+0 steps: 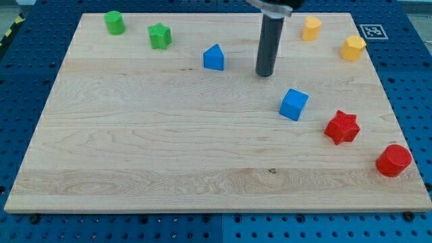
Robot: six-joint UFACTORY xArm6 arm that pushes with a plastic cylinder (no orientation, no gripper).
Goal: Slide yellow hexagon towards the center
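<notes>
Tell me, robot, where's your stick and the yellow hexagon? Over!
My tip down, upper middle, touching nothing. Yellow hexagon near the view's top right corner, unmoved. Other yellow block sits farther back; path to center open.

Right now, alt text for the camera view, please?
My tip rests on a wooden board, between a blue block and two yellow blocks at upper right, touching none. Green blocks sit top left; red ones bottom right.

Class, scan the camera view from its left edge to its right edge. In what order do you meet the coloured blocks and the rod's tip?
green cylinder → green star → blue house-shaped block → my tip → blue cube → yellow block → red star → yellow hexagon → red cylinder
</notes>
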